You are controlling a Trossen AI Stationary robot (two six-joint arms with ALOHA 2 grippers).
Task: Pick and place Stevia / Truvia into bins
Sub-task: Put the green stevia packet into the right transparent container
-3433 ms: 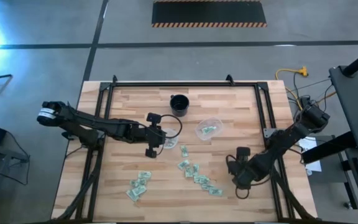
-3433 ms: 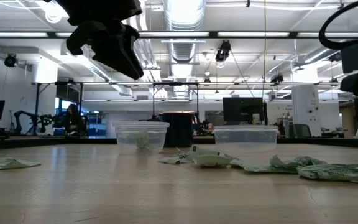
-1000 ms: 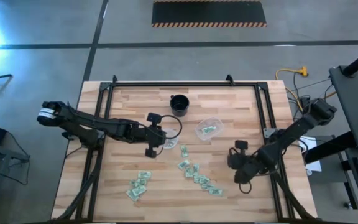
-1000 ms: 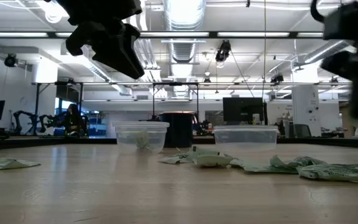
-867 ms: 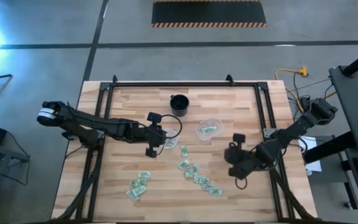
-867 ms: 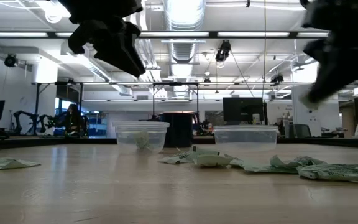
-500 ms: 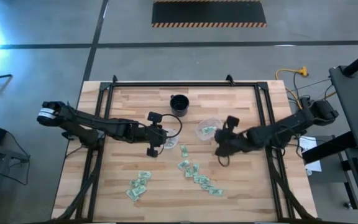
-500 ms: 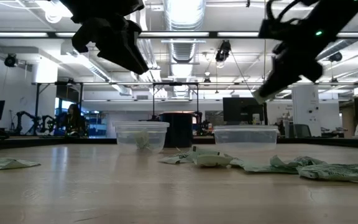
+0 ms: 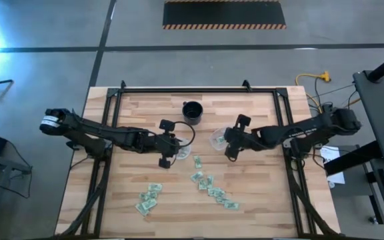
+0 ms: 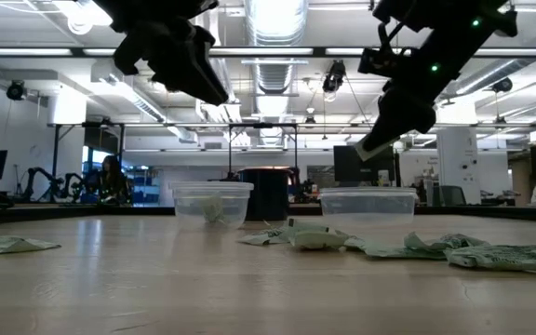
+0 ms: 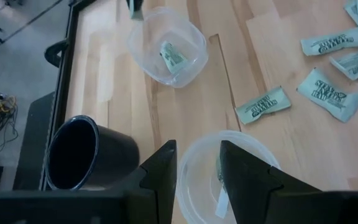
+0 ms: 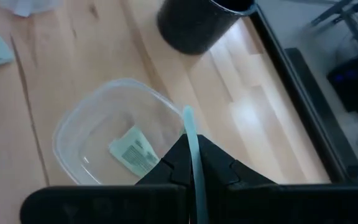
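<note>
Stevia packet: clamped edge-on in the right gripper, long axis in line with the fingers. Clear cup, one packet already inside, lies just below at the table's 1 o'clock. Left gripper, fingers apart, hovers over the other cup.

Wooden counter with cups and scattered sweetener packets

The pale plank counter carries a black cup near the middle of its far edge, two clear plastic cups around its centre, each with a packet inside, and green-and-white packets strewn toward the near edge, plus a smaller cluster by the near-left corner.
</note>
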